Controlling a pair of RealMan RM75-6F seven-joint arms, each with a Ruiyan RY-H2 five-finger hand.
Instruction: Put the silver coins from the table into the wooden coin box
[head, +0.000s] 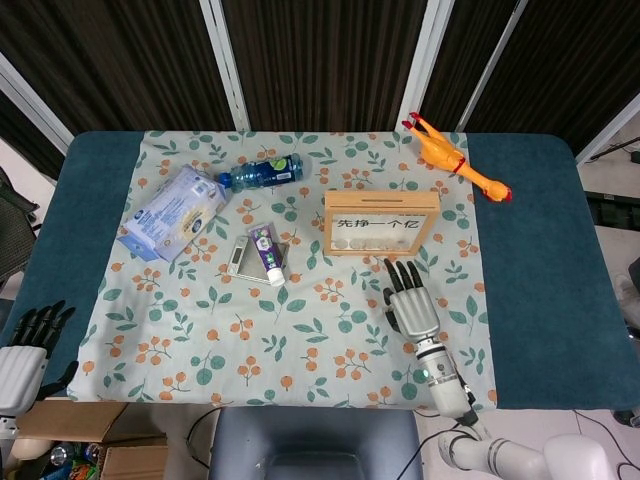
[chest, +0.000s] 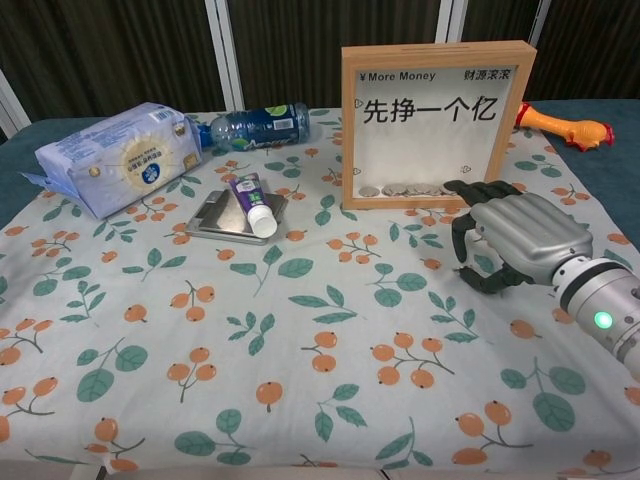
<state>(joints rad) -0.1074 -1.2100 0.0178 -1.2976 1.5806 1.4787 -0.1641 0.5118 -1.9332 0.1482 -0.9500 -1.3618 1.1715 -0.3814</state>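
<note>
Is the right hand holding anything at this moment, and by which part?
It cannot be told: the right hand lies palm-down by the wooden coin box, fingers curled, hiding what is beneath.

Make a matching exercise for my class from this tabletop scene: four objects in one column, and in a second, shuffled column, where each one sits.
Objects
1. rubber chicken
2. water bottle
3. toothpaste tube
4. silver coins

Places
A. lying partly on a small metal scale
B. along the bottom inside the wooden coin box
C. far right, straddling the edge of the floral cloth
D. on its side between the tissue pack and the box

Pairs: 1-C, 2-D, 3-A, 4-B
</note>
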